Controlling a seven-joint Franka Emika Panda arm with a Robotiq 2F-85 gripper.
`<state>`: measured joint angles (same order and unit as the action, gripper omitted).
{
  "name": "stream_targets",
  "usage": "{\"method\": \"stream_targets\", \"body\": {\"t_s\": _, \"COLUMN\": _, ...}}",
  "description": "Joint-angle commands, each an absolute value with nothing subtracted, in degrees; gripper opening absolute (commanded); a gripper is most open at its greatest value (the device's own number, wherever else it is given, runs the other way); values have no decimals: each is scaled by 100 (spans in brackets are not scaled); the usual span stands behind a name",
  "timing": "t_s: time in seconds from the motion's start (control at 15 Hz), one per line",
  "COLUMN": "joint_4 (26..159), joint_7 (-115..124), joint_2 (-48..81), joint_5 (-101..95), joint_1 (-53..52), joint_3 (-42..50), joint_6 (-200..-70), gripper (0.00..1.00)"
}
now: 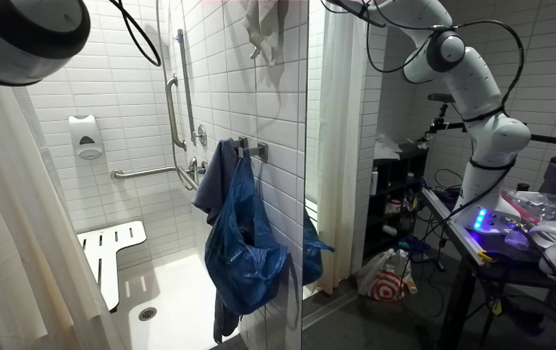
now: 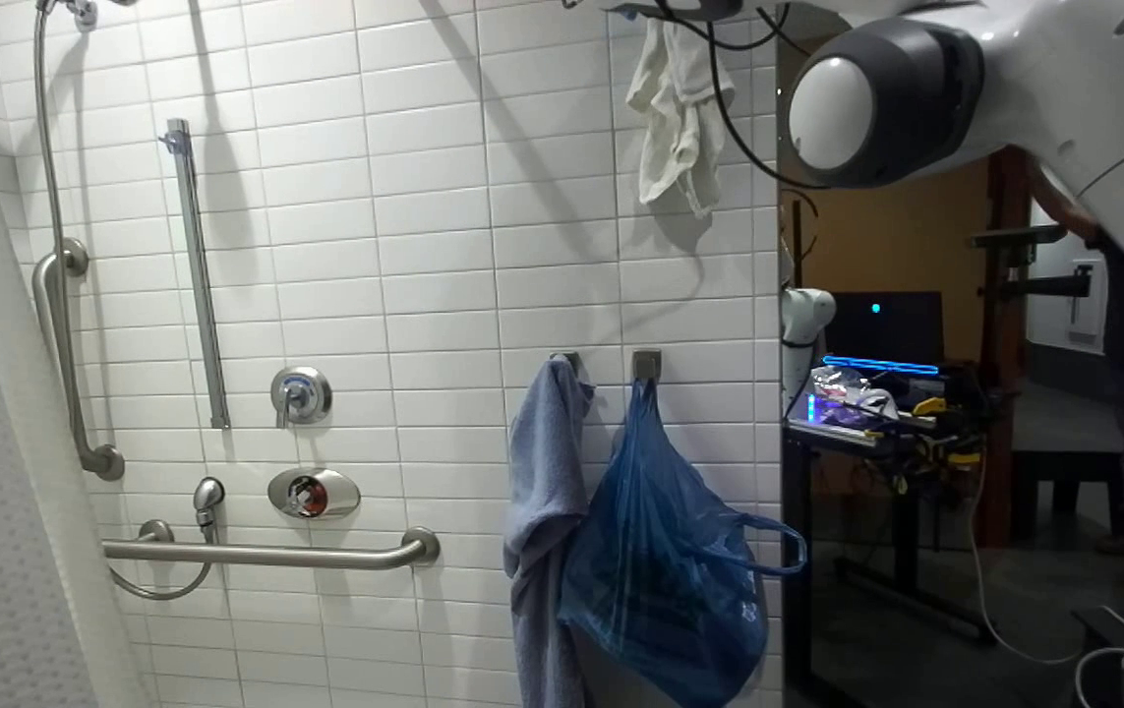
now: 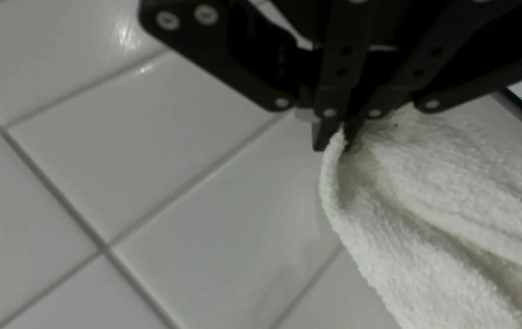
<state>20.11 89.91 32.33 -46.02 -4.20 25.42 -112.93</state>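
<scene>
White rectangular tiles cover the wall (image 2: 424, 295) of a shower room, which has a pale shower floor (image 1: 175, 291), a slotted white seat (image 1: 111, 265) and a cream curtain (image 1: 20, 218). A steel grab bar (image 2: 257, 557) runs level along the wall. Toward the edge by the mirror (image 2: 876, 246), a blue-gray towel (image 2: 542, 492) and a blue plastic bag (image 2: 670, 570) hang from hooks (image 2: 647, 364). The white cloth (image 3: 448, 192) is fluffy and limp, with deep folds and uneven lower ends. In both exterior views it hangs in front of the wall's upper part, above the bag and near that same edge; whether it touches the tiles is hard to tell. In the wrist view the claw (image 3: 336, 137) is clamped on the cloth: a thin edge is pinched between the fingertips, and the rest spreads away from them in folds.
</scene>
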Motion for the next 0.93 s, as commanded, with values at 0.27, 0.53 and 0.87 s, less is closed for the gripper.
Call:
{"method": "stream_targets", "body": {"t_s": 0.27, "joint_4": 2015, "joint_7": 8829, "joint_2": 2879, "joint_5": -4471, "joint_1": -402, "joint_3": 2216, "joint_6": -11786, "gripper": 1}}
{"method": "stream_targets", "body": {"t_s": 0.53, "joint_4": 2016, "joint_7": 8015, "joint_2": 2719, "joint_5": -3742, "joint_1": -398, "joint_3": 1632, "joint_6": -11800, "gripper": 1}}
{"method": "stream_targets", "body": {"t_s": 0.87, "joint_4": 2016, "joint_7": 6816, "joint_2": 2497, "joint_5": -2408, "joint_1": -429, "joint_3": 1191, "joint_6": -11367, "gripper": 1}}
